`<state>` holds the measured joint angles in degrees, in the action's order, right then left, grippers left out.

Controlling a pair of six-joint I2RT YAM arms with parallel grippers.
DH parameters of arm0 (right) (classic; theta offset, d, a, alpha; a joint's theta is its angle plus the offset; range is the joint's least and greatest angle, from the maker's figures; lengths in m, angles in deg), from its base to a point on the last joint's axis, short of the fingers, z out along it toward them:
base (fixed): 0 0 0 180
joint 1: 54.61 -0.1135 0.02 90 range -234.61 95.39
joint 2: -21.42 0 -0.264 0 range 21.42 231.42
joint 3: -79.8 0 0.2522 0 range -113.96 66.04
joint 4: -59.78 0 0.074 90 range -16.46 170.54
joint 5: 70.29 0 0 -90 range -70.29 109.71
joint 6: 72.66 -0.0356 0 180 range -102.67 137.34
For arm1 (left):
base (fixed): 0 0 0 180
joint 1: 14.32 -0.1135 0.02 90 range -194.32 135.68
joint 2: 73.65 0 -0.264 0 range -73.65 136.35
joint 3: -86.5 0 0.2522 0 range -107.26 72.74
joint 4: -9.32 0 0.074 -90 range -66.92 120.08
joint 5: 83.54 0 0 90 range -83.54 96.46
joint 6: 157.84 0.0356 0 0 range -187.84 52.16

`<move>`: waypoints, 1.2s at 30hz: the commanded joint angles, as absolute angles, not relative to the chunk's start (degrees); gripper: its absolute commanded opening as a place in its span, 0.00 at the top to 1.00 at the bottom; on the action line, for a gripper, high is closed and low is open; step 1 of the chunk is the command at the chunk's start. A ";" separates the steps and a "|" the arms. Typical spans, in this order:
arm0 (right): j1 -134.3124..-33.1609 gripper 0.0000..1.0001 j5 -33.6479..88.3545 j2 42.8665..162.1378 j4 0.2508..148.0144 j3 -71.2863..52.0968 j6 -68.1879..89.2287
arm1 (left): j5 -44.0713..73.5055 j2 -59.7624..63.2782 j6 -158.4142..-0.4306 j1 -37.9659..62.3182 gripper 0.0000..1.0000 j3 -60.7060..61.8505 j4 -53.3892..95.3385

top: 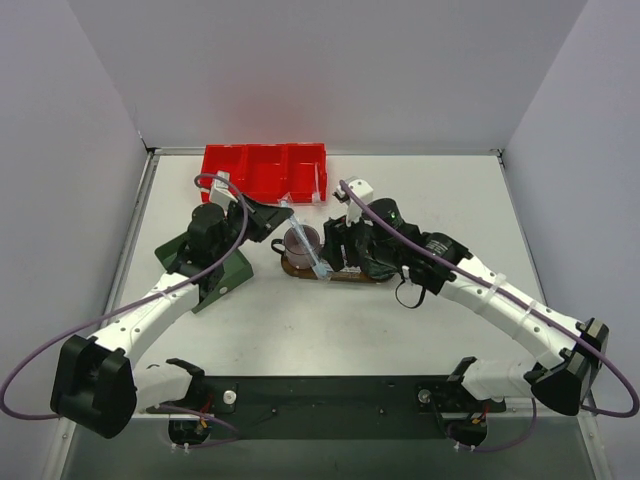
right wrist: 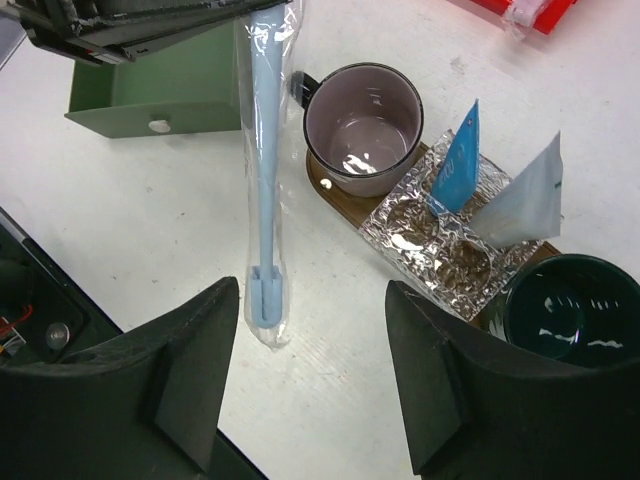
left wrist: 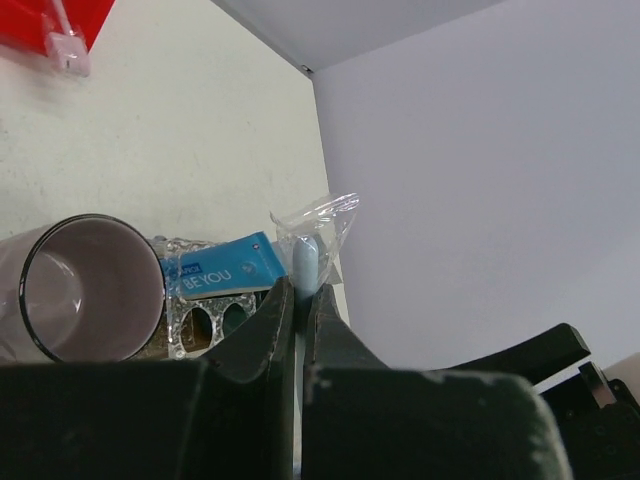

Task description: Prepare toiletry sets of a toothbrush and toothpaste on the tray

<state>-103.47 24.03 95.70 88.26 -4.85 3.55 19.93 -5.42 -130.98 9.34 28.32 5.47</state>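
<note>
- One step in hand, seemingly: passing the wrapped toothbrush point(right wrist: 262, 200) to the right gripper.
- Clenched on its upper end: left gripper point(left wrist: 298, 290); lower end dangling just beside the pink cup point(right wrist: 362, 125).
- Spread wide, holding nothing: right gripper point(right wrist: 315, 375), above the tray.
- Already on the tray, propped in foil point(right wrist: 440, 245): blue tube point(right wrist: 457, 165), white tube point(right wrist: 520, 205).
- Next, likely: closing the right gripper on it, then letting go with the left.

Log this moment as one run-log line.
left gripper: jaws shut on wrapped toothbrush | right gripper: jaws open, empty | tray: blue tube and white tube on it
</note>
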 commanded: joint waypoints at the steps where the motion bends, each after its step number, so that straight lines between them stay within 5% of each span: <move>1: -104.88 0.43 20.42 91.30 85.67 -1.03 4.41 | 18.85 -8.43 -137.27 8.18 1.00 30.98 -0.65; 19: -108.49 0.45 24.46 94.37 80.39 1.26 1.96 | 17.09 -13.00 -140.62 6.95 1.00 33.81 -1.18; 36: -108.49 0.62 25.51 96.92 78.99 0.39 1.08 | 17.27 -13.53 -141.85 6.33 1.00 34.51 -2.15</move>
